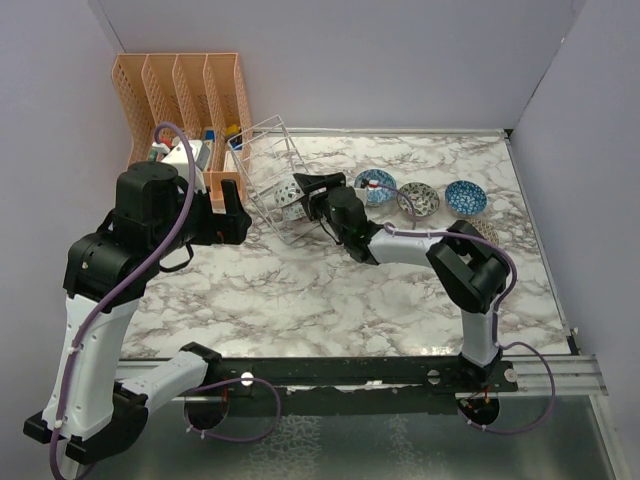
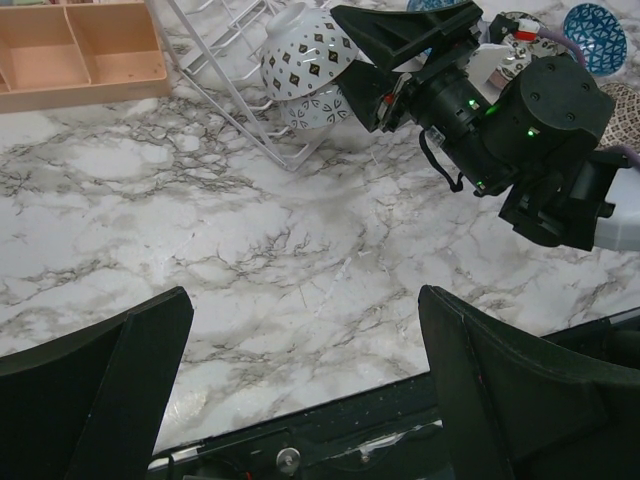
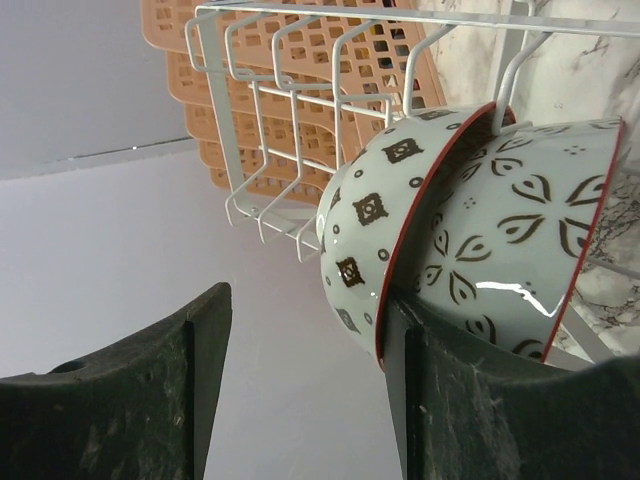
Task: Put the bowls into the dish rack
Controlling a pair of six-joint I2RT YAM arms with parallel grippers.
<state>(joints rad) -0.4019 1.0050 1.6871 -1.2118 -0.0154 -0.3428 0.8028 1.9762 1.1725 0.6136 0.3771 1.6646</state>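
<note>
The wire dish rack [image 1: 266, 165] stands tilted beside the orange organizer. Two white, red-rimmed bowls with dark patterns [image 3: 400, 210] [image 3: 520, 230] lean together inside it; they also show in the left wrist view [image 2: 305, 55]. My right gripper [image 3: 300, 400] is open at the rack [image 3: 300, 11], and its right finger [image 3: 490, 400] touches the nearer bowl's rim. In the top view the right gripper [image 1: 306, 190] reaches into the rack's open side. Three patterned bowls [image 1: 375, 187] [image 1: 418, 199] [image 1: 466, 197] sit in a row on the table. My left gripper [image 2: 305, 390] is open and empty above bare marble.
The orange slotted organizer [image 1: 185, 85] stands at the back left against the wall, with small items at its foot. Another patterned bowl [image 1: 487, 232] lies partly hidden behind the right arm. The left gripper [image 1: 230, 215] hovers left of the rack.
</note>
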